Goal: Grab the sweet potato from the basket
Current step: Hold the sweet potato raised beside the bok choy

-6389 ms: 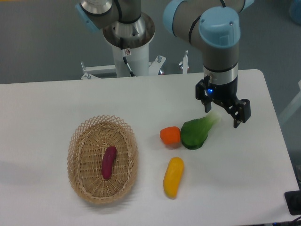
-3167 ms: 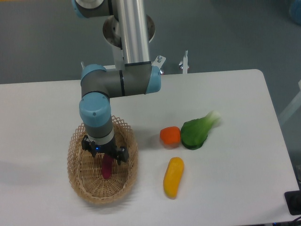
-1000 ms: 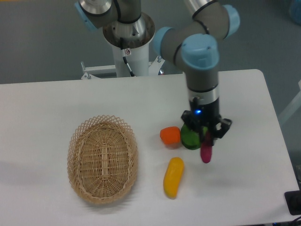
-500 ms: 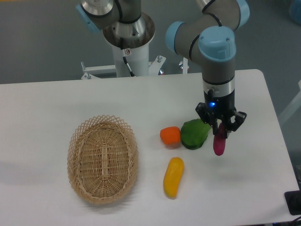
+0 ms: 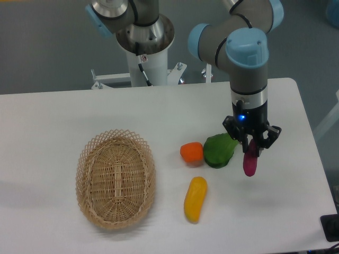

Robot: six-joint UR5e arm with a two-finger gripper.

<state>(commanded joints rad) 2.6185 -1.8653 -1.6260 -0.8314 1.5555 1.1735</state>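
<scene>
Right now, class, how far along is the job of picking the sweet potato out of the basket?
Done: the basket holds nothing, and the sweet potato is out. In hand: the pincer grips its upper end, so it hangs upright above the table, right of the green vegetable. Left: nothing of the pick-up itself; where it goes next isn't shown.

A big white table (image 5: 63, 121) fills most of the view. Its top is smooth and bright, and its far right corner is round. Soft gray shadows lie on it (one is near the left edge). Behind the table the floor (image 5: 47, 47) is plain dark gray. A white post (image 5: 150, 66) stands on the floor just behind the table, with small metal feet (image 5: 98, 79) at its bottom. A small black thing (image 5: 331, 227) peeks in at the lower right corner.
</scene>
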